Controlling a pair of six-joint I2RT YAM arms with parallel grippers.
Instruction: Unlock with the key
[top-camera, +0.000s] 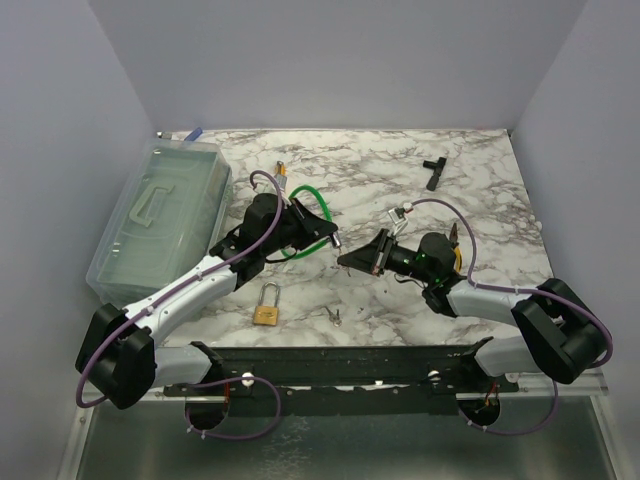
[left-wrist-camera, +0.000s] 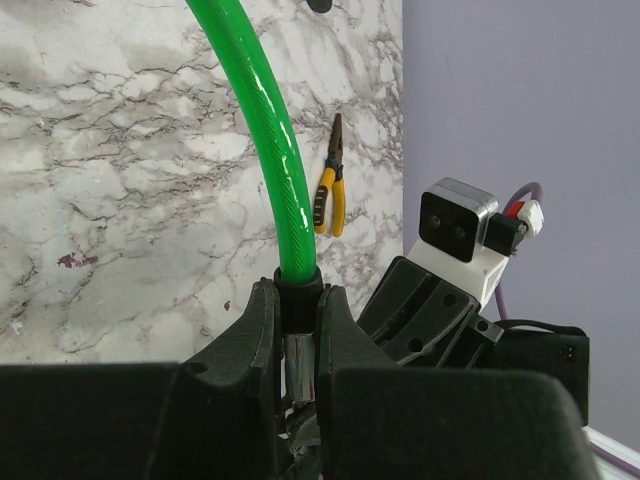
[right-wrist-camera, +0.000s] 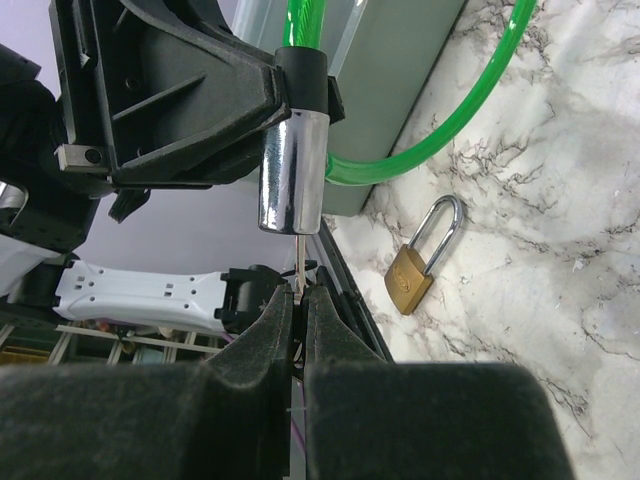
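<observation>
My left gripper (left-wrist-camera: 298, 305) is shut on a green cable lock (left-wrist-camera: 268, 130), its jaws clamped on the black collar and chrome barrel (right-wrist-camera: 293, 180), held above the table. My right gripper (right-wrist-camera: 298, 292) is shut on the key (right-wrist-camera: 300, 258), a thin silvery blade rising from the fingertips into the barrel's lower end. In the top view the two grippers meet nose to nose at mid-table, left (top-camera: 328, 236) and right (top-camera: 350, 258). A brass padlock (top-camera: 266, 313) lies on the marble near the front edge, apart from both grippers.
A clear plastic box (top-camera: 160, 215) stands at the left. Yellow-handled pliers (left-wrist-camera: 330, 190) lie beside the right arm. A small metal piece (top-camera: 335, 316) lies right of the padlock. A black T-shaped part (top-camera: 433, 172) and small coloured items (top-camera: 281, 172) lie at the back.
</observation>
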